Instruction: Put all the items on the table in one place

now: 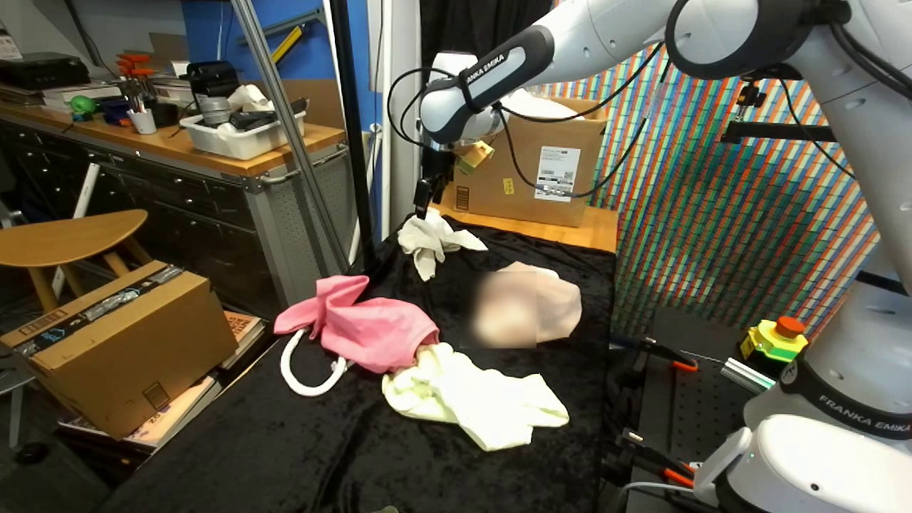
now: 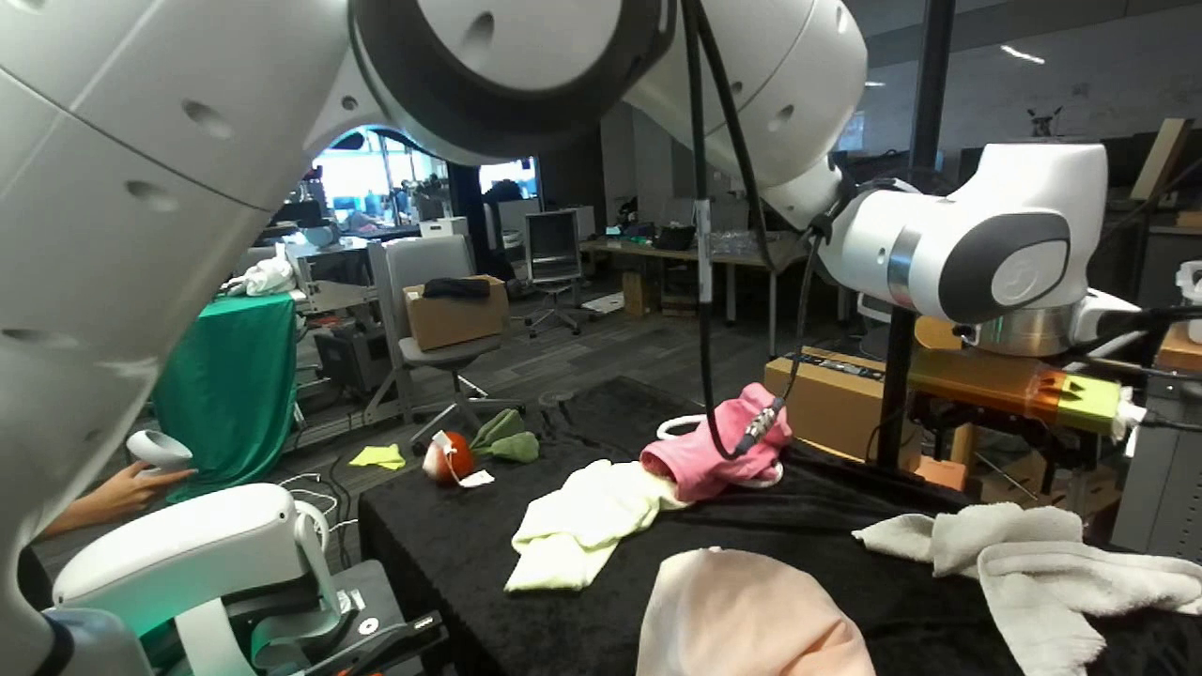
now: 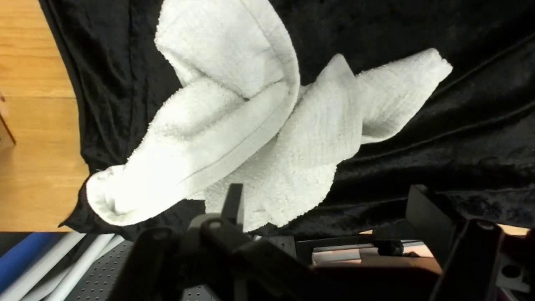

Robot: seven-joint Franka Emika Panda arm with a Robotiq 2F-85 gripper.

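On the black-covered table [image 1: 249, 456] lie several soft cloths. The pink cloth [image 1: 385, 331] overlaps the end of the pale yellow cloth [image 1: 491, 410], and a white rope loop [image 1: 308, 390] sticks out from under the pink one. Apart from them is the peach-beige cloth [image 1: 557, 306], partly blurred there but plain in an exterior view [image 2: 751, 620]. A crumpled white cloth [image 3: 234, 133] rests near the table's far edge. My gripper [image 3: 327, 187] hangs above that white cloth, jaws wide apart, holding nothing; one finger [image 3: 234, 202] overlaps the cloth in the picture.
A red-orange item [image 2: 453, 457] with a tag and a green leafy part [image 2: 507, 439] sits at a table corner. Cardboard boxes stand beside the table [image 1: 135, 342] and behind it [image 1: 527, 171]. A metal post [image 2: 916, 235] rises close to the arm.
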